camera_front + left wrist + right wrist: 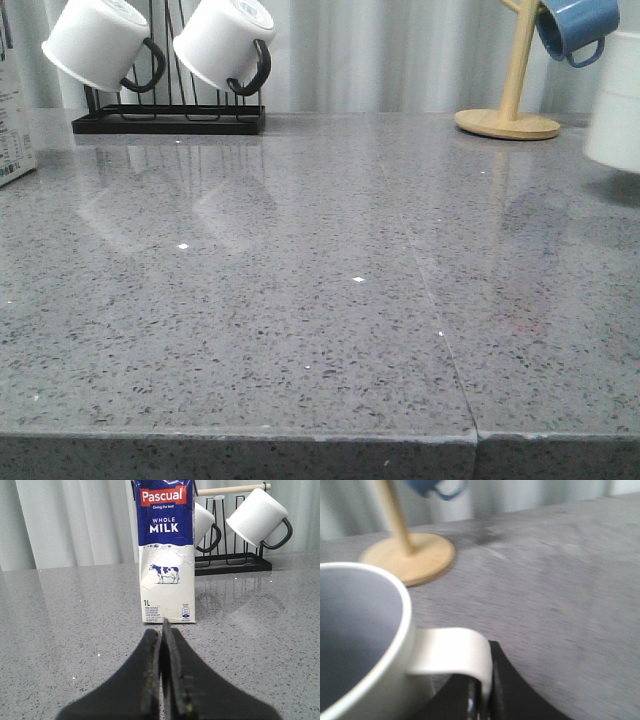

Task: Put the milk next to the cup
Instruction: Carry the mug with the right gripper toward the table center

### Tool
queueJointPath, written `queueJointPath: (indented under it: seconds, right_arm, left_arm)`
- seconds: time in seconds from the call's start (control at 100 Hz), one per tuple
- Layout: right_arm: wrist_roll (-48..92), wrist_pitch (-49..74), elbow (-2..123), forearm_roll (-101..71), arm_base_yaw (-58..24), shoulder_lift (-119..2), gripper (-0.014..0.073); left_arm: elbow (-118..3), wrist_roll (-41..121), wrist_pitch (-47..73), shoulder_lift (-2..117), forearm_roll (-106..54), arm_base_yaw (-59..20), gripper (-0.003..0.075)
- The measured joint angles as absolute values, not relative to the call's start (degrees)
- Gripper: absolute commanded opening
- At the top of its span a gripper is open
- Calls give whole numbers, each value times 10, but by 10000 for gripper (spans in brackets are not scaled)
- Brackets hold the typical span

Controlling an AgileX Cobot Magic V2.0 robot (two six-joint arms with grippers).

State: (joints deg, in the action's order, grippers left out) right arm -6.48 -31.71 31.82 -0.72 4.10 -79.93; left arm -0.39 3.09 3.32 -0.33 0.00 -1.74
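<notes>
The milk (166, 555), a tall white carton with a dark blue "WHOLE MILK" band and a cow picture, stands upright on the counter. In the front view only its edge shows at the far left (12, 110). My left gripper (163, 630) is shut and empty, a short way in front of the carton and pointing at it. The white cup (365, 645) is at the lower left of the right wrist view, and its lettering is hidden. My right gripper (484, 682) is shut on the cup's white handle (455, 652). The cup shows at the front view's right edge (615, 100). Neither arm shows in the front view.
A black rack (170, 118) with two white black-handled mugs (225, 40) stands at the back left, behind the milk. A wooden mug tree (508, 120) with a blue mug (575, 25) stands at the back right, near the cup. The grey counter's front edge (300, 438) is close.
</notes>
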Motion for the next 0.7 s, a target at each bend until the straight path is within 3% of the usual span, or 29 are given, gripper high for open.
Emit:
queueJointPath:
  seconds: [0.36, 0.7]
  right_arm:
    - [-68, -316, 423, 0, -143, -868, -65]
    - [-68, -326, 456, 0, -217, -949, -65]
  left_arm:
    - [-4, 31, 33, -3, 0, -17, -20]
    - [-4, 31, 33, -3, 0, -17, -20]
